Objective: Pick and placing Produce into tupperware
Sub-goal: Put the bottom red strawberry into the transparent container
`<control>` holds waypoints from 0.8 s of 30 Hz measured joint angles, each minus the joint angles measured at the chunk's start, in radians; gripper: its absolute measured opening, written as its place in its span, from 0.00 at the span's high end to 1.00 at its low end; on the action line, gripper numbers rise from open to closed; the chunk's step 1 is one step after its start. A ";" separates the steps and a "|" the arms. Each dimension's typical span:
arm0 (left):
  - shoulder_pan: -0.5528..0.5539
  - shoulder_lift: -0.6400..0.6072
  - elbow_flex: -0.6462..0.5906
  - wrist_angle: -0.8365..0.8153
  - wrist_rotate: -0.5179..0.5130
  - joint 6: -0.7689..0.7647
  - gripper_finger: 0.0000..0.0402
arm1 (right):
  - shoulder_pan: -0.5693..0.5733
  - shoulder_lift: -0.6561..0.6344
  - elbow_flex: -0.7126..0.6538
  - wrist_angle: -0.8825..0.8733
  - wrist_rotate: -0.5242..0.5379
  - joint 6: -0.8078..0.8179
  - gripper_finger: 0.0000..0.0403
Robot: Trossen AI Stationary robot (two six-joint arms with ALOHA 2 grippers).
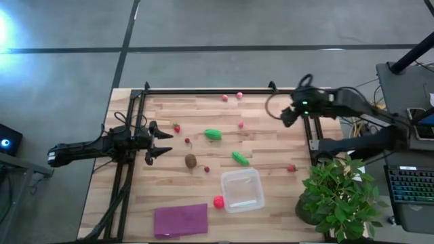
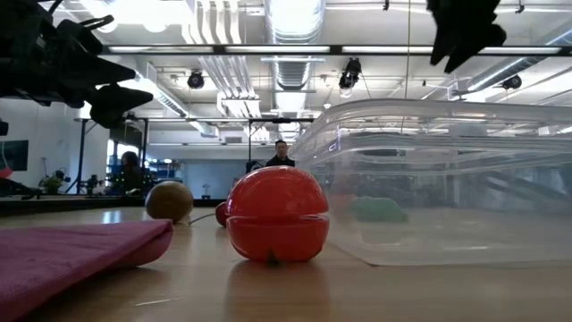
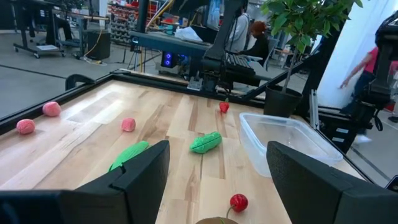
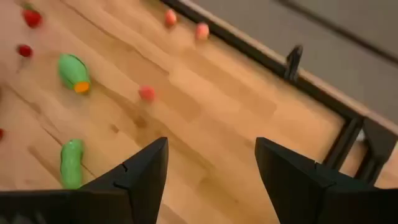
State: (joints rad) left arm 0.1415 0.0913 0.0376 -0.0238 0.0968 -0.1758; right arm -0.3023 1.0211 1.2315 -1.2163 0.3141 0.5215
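Inventory: my left gripper (image 1: 163,144) spread wide, empty, at surface's left edge; right gripper (image 1: 287,116) wide, empty, over right rail; container (image 1: 241,190) empty near front w/ red ball (image 1: 218,201) just beside; green pieces (image 1: 213,135), kiwi (image 1: 190,160), berries scattered mid-surface.

table (image 1: 169,112): wood | on it: tupperware (image 1: 241,190), produce (image 1: 213,135), purple sheet (image 1: 181,219), potted plant (image 1: 339,196)

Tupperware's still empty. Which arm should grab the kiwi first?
Left, probably. The left gripper hangs open just beside the kiwi, while the right gripper sits at the table's far right edge, well away. The tupperware lies near neither.
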 joint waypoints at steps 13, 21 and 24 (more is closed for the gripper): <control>0.000 0.000 0.000 0.000 0.000 0.000 0.36 | -0.001 0.253 0.004 -0.177 -0.221 -0.190 0.42; 0.000 0.000 0.000 0.000 0.000 0.000 0.36 | 0.010 0.269 -0.002 -0.217 -0.345 -0.237 0.42; 0.000 0.000 0.000 0.000 0.000 0.000 0.36 | 0.021 0.272 -0.018 -0.246 -0.376 -0.293 0.42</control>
State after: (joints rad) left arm 0.1413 0.0917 0.0376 -0.0242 0.0971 -0.1761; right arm -0.2810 1.2933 1.2132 -1.4619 -0.0618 0.2288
